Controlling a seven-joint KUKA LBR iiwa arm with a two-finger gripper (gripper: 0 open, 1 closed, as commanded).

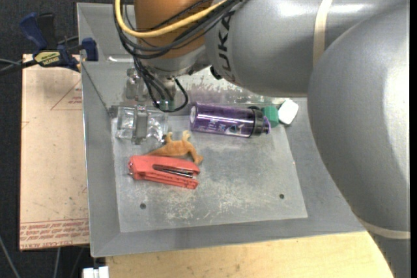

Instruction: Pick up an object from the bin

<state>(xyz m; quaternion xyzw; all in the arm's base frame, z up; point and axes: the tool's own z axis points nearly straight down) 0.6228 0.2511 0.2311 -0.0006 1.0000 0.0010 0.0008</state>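
Observation:
My gripper (138, 115) hangs under the arm's wrist at the left side of the bin. It is down in a clear, crinkled plastic thing (124, 124) that lies by the left wall. Whether it holds that thing is hidden. Just right of and below it lies a small orange toy figure (180, 147). A flat red stapler (163, 172) lies below the figure, apart from the gripper.
A purple bottle (225, 120) with a dark cap lies on its side in the middle of the bin. A green and white piece (284, 112) sits at its right end. The arm covers the bin's back and right.

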